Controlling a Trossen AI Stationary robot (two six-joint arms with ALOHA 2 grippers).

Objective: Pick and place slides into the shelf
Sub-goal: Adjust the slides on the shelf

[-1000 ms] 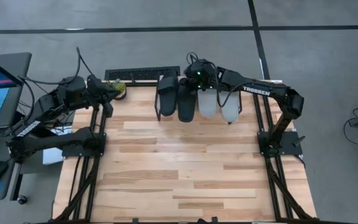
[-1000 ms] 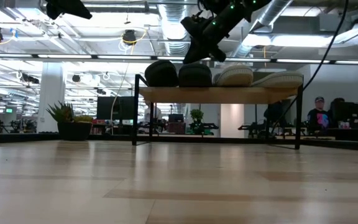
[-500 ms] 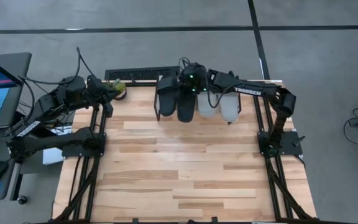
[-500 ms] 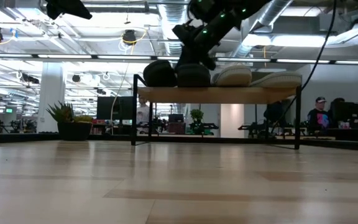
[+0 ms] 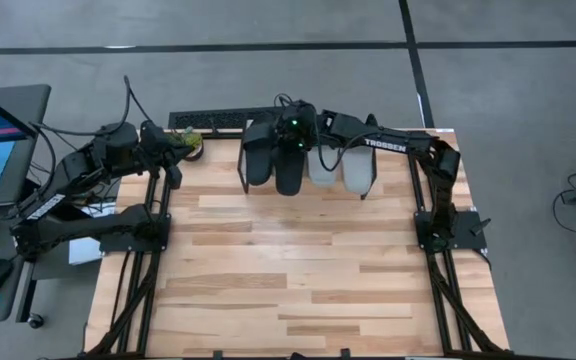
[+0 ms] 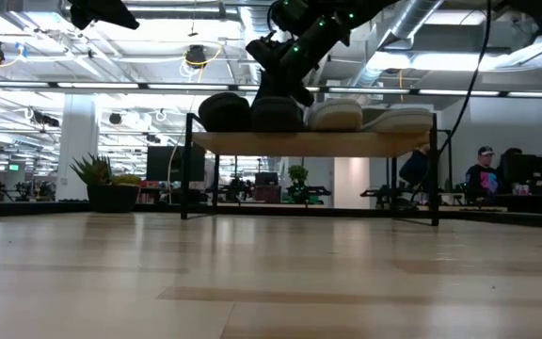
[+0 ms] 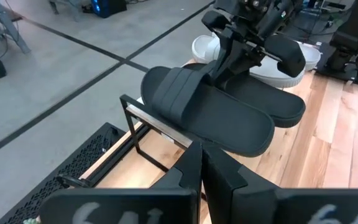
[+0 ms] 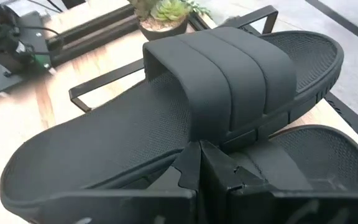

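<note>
right gripper [image 5: 290, 137] sits pressed together over the black slides [image 5: 273, 160] on the shelf [image 6: 313, 143], left gripper [image 5: 175, 150] closed too.

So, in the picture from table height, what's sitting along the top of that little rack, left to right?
black slide → black slide under the right gripper → light grey slide → light grey slide, all on the shelf.
</note>
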